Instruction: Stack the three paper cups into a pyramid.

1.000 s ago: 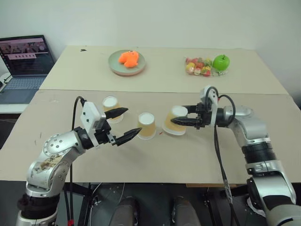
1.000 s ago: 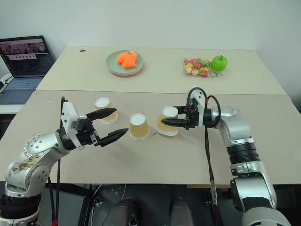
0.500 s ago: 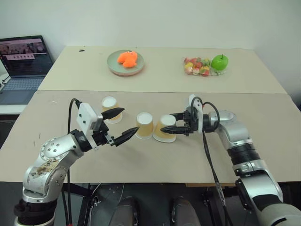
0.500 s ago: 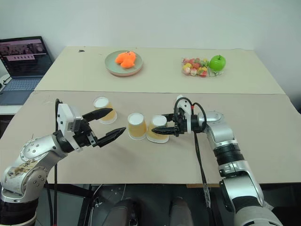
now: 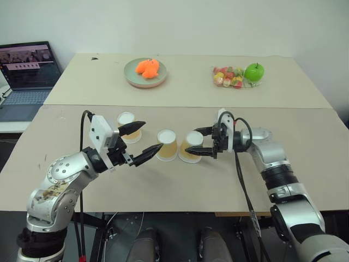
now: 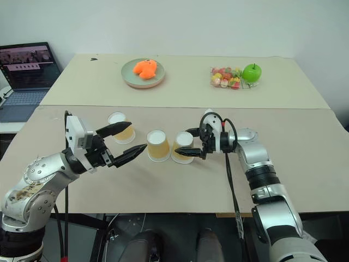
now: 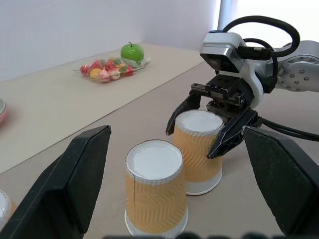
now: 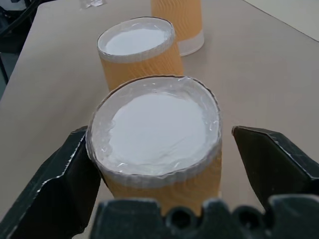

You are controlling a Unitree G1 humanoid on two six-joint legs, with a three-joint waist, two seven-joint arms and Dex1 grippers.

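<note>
Three paper cups stand upside down on the near table, white bases up. The left cup (image 5: 127, 125) sits apart from the middle cup (image 5: 167, 145), and the right cup (image 5: 190, 148) stands close beside the middle one. My right gripper (image 5: 199, 141) is open, with one black finger on each side of the right cup (image 8: 155, 134); the near finger (image 8: 70, 179) is close against its side, the other stands apart. My left gripper (image 5: 143, 140) hovers open between the left and middle cups, holding nothing. The left wrist view shows the middle cup (image 7: 155, 191) and right cup (image 7: 198, 149) side by side.
On the far table are a green plate (image 5: 133, 78) with an orange toy (image 5: 147, 67), and a clear bag of sweets (image 5: 229, 77) beside a green apple (image 5: 256, 71). A laptop (image 5: 27, 71) stands open at the far left. A seam (image 5: 191, 107) divides the two tables.
My right gripper carried the tilted right cup leftward, set it upright beside the middle cup, and opened its fingers. The left gripper stayed where it was, open.
</note>
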